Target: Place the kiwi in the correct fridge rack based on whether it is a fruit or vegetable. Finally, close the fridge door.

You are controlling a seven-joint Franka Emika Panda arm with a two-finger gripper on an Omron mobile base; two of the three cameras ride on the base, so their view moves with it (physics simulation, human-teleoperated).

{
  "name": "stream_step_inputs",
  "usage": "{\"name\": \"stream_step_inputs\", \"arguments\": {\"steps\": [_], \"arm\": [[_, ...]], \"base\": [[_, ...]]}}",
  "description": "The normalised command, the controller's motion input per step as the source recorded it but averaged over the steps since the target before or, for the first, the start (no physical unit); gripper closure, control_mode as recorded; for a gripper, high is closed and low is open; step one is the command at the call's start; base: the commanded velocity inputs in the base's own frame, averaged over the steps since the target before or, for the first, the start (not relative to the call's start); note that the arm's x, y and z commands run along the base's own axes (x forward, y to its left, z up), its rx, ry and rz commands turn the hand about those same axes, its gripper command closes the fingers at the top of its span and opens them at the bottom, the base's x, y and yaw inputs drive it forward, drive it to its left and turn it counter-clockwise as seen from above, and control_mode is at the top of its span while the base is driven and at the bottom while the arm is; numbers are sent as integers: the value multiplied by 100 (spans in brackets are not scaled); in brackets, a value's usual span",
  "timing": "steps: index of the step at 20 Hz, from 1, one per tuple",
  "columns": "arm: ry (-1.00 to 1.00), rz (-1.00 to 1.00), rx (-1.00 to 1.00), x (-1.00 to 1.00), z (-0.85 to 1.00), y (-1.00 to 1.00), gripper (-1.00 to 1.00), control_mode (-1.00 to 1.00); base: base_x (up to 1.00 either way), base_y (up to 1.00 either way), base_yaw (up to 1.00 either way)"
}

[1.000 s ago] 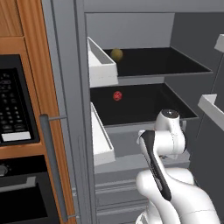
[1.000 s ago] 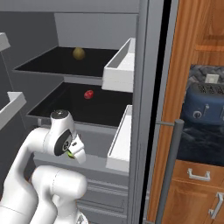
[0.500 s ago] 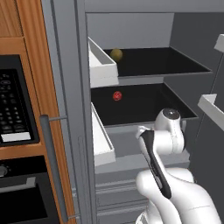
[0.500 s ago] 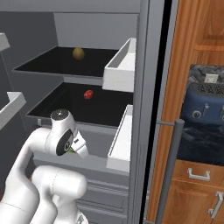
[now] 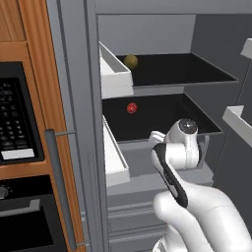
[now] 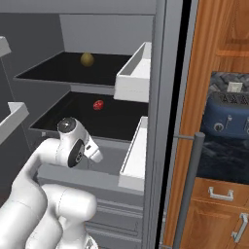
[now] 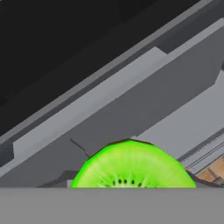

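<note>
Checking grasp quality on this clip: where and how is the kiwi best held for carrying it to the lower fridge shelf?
The kiwi is a small cut half, so the tool should pinch it across its widest middle, from opposite sides, cut green face pointing forward. In the hand view it sits right at the tool, seemingly held this way already, facing the grey front edge of the fridge rack.
</note>
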Motion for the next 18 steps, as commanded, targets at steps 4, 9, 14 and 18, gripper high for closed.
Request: {"name": "stream_step_inputs", "arguments": {"steps": [4, 9, 14, 18], "arm": [[-9, 0, -3, 65, 5, -6, 100, -100], [-9, 0, -8, 53, 32, -1, 100, -100], [-9, 0, -5, 52, 11, 0, 100, -100], [-1, 2, 0, 77, 0, 0, 100, -100]], "base": [[0, 0, 0], [0, 0, 0], [0, 0, 0], [0, 0, 0]]}}
